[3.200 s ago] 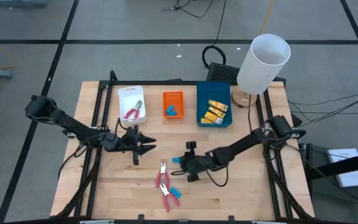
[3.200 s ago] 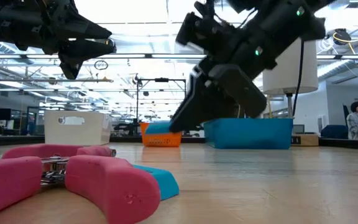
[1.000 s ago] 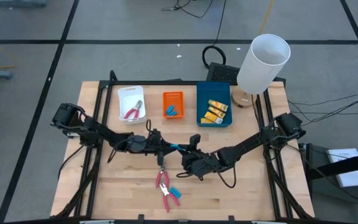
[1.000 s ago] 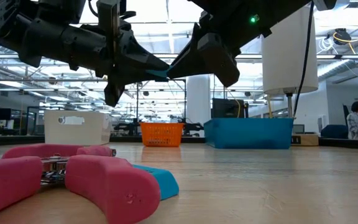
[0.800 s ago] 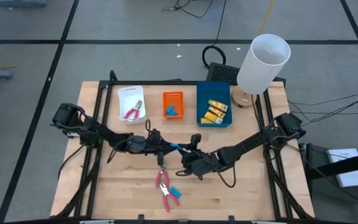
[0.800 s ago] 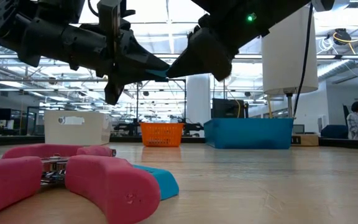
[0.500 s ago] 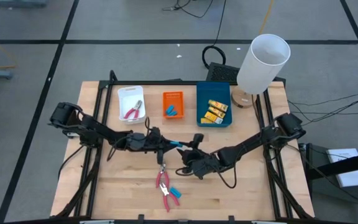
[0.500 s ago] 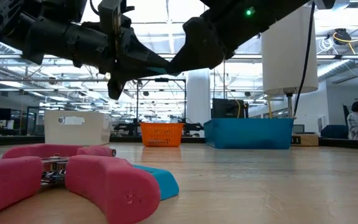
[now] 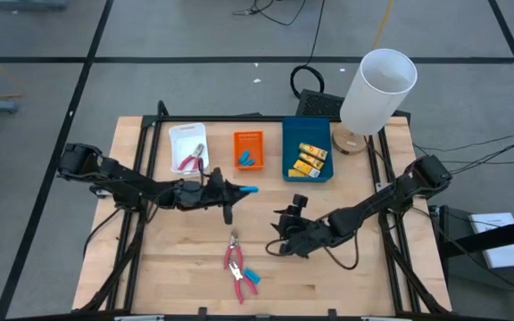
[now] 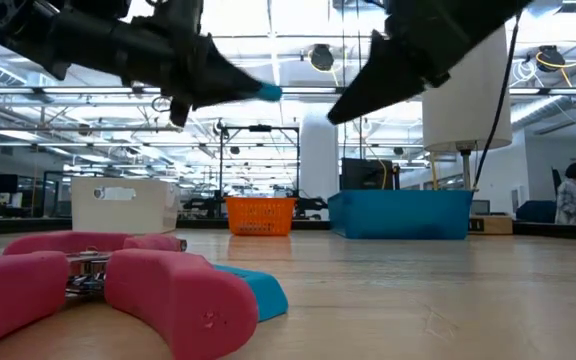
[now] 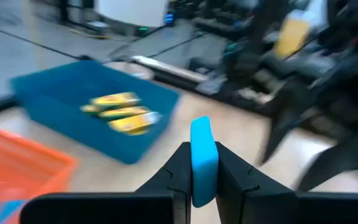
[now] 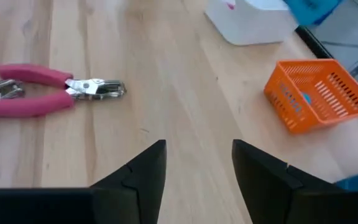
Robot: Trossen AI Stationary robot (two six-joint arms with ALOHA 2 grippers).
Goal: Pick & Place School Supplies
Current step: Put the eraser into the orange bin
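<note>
Handed-off light-blue piece (image 9: 249, 189) left (one, in left pincer (image 9: 239, 190)).

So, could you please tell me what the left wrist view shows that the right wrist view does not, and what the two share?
Only the left wrist view shows the left hand shut on a light-blue piece, and the blue tray with yellow packets in it.

Only the right wrist view shows the open right hand above bare wood, the pink-handled tool lying on the table, and the white tray.

Both show the orange tray, though the left wrist view catches only its edge.
</note>
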